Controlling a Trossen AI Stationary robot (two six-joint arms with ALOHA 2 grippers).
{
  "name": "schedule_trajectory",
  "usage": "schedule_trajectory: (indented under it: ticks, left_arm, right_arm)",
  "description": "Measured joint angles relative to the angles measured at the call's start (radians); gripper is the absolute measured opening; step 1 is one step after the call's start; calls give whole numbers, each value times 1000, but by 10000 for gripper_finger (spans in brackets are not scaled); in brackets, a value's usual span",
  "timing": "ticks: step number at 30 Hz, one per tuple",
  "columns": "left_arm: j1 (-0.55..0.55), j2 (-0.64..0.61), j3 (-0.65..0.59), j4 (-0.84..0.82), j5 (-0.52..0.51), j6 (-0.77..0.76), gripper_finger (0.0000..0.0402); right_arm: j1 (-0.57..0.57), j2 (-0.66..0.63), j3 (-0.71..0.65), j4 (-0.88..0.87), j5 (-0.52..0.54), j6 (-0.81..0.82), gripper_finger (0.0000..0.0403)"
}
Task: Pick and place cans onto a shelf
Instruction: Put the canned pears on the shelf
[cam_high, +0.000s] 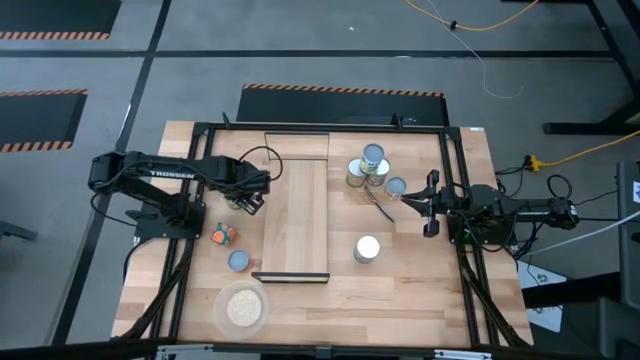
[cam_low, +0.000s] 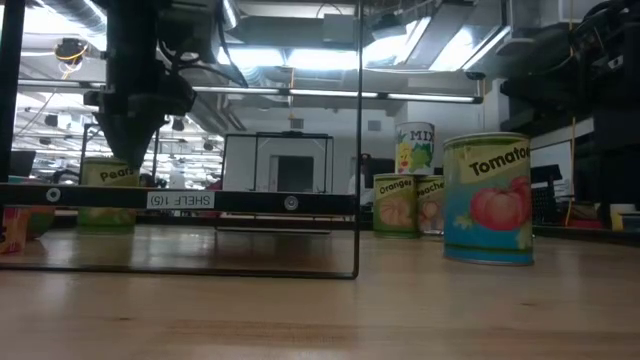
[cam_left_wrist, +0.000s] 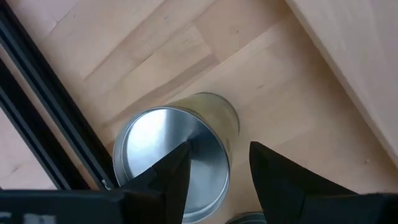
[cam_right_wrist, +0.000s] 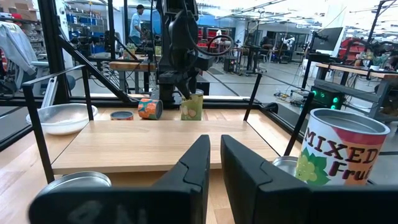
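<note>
A: High view. What stands where, taking the shelf (cam_high: 296, 213) as landmark?
B: The shelf board is bare. The left gripper (cam_high: 246, 201) hangs over a can (cam_high: 243, 203) just beside its left edge. Another can (cam_high: 239, 261) lies near its front-left corner. Right of it are a stacked cluster of cans (cam_high: 371, 170) and a white-topped can (cam_high: 367, 249). The right gripper (cam_high: 430, 207) waits beyond the cluster.

A: Low view?
B: A Tomato can (cam_low: 488, 198) stands right of the shelf frame (cam_low: 180, 199), others behind it.

A: Left wrist view?
B: Fingers (cam_left_wrist: 163, 180) spread, straddling the can's rim (cam_left_wrist: 172, 163), not yet clamped.

A: Right wrist view?
B: Fingers (cam_right_wrist: 194, 163) nearly together, holding nothing.

A: Progress?
B: Judged barely begun: no can is shelved, all remain.
</note>
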Motion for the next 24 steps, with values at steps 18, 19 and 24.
schedule_trajectory:
  ticks: [18, 19, 24]
  left_arm:
    - [-1, -2, 1, 2, 1, 0, 22]
    - [-1, -2, 1, 2, 1, 0, 16]
    - [0, -2, 1, 0, 0, 36, 3]
  right_arm:
    - [0, 0, 0, 0, 0, 0, 46]
    - [0, 0, 0, 0, 0, 0, 46]
    - [0, 0, 0, 0, 0, 0, 46]
